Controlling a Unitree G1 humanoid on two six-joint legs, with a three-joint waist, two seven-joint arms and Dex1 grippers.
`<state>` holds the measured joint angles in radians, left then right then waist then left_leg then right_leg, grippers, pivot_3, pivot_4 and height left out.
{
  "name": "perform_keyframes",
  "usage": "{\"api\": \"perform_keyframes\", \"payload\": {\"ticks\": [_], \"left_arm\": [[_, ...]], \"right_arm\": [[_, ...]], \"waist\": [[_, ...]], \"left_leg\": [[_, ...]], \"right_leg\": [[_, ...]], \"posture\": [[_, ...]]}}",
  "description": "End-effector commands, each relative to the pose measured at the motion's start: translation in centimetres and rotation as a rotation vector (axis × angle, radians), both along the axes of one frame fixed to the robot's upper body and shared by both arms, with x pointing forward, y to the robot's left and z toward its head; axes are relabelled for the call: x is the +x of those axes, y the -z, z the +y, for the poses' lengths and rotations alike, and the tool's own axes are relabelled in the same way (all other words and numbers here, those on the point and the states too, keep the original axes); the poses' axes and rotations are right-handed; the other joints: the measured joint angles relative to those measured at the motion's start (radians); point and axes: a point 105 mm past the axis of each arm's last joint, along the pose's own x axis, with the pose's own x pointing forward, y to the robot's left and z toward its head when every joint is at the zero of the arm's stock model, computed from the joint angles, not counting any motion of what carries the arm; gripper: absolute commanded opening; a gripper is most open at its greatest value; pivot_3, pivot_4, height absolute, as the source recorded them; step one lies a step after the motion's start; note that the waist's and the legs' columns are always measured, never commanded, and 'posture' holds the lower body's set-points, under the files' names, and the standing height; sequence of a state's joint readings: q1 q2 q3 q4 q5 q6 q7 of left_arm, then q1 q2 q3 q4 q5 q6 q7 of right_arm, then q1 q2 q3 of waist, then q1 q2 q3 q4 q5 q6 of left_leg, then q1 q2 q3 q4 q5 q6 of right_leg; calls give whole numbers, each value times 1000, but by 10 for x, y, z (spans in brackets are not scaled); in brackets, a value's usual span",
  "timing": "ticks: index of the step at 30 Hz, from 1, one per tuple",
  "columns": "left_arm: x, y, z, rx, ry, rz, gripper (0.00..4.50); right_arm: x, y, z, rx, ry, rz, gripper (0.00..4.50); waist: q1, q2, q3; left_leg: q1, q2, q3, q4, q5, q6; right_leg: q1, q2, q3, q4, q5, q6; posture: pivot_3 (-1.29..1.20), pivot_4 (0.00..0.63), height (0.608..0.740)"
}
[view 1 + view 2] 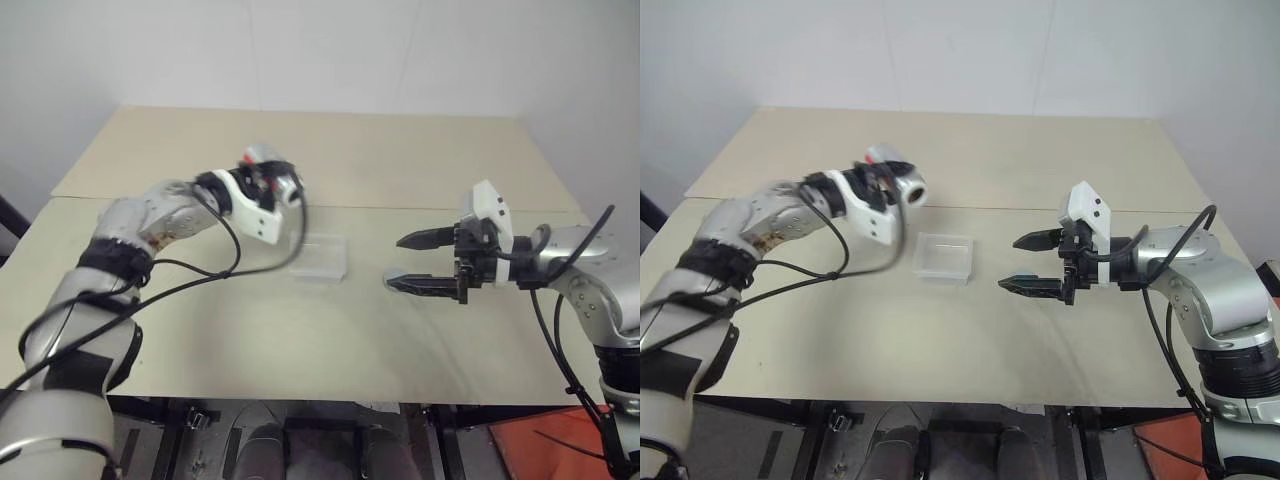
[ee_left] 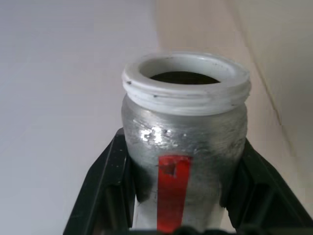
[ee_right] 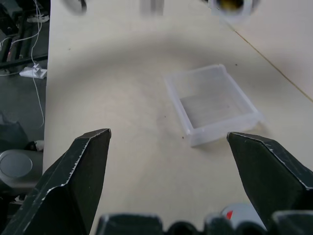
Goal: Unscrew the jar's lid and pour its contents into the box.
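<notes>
My left gripper (image 1: 277, 186) is shut on the jar (image 1: 902, 186), which it holds above the table, up and to the left of the box (image 1: 320, 258). The jar is tipped nearly level, with its open mouth toward the box. In the left wrist view the jar (image 2: 183, 122) shows a white threaded rim, no cap and a red stripe between the black fingers (image 2: 105, 186). The contents are hidden inside. The clear box (image 3: 212, 100) looks empty. My right gripper (image 1: 395, 262) hangs open to the right of the box. The grey lid (image 3: 238, 214) with a red mark lies on the table under it.
The beige table (image 1: 300, 340) is made of two panels with a seam running across behind the box. Its front edge (image 1: 300, 397) lies near me. Black cables hang from both arms. A white wall stands behind the table.
</notes>
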<state>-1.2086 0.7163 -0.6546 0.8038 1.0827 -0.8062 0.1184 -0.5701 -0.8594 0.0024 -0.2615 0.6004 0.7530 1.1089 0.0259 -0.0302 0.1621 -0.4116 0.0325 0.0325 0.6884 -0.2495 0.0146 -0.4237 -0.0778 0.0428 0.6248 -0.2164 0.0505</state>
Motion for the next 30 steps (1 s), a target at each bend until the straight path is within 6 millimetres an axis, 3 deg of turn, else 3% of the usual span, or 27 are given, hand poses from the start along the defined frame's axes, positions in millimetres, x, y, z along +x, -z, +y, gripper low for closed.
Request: {"api": "perform_keyframes", "payload": {"ticks": [1,8,19,24,30], "left_arm": [[2,4,-24,109,104,-151,1969],[9,31,-29,294,129,-217,1969],[9,14,-33,189,141,-267,1969],[9,3,-29,57,98,-207,1969],[11,-21,-3,-309,-40,20,1969]], "right_arm": [[2,-8,0,-1,8,-35,4411],[-1,-21,3,54,24,-53,4411],[-1,-22,6,71,42,-55,4411],[1,-23,7,65,37,-59,4411],[4,-23,7,55,32,-59,4411]], "waist": [[1,0,0],[-15,0,0],[-13,0,0],[-13,0,0],[-17,0,0]], "left_leg": [[0,0,0,0,0,0],[-4,1,0,1,0,0],[-5,0,0,2,0,0],[-5,0,0,3,0,0],[-5,1,0,3,0,0]], "right_leg": [[0,0,0,1,0,0],[-5,0,0,4,0,0],[-5,0,0,5,0,0],[-5,0,0,5,0,0],[-5,0,0,5,0,0]], "posture": [[0,150,740],[0,150,740],[0,150,740],[0,150,740],[0,150,740]]}}
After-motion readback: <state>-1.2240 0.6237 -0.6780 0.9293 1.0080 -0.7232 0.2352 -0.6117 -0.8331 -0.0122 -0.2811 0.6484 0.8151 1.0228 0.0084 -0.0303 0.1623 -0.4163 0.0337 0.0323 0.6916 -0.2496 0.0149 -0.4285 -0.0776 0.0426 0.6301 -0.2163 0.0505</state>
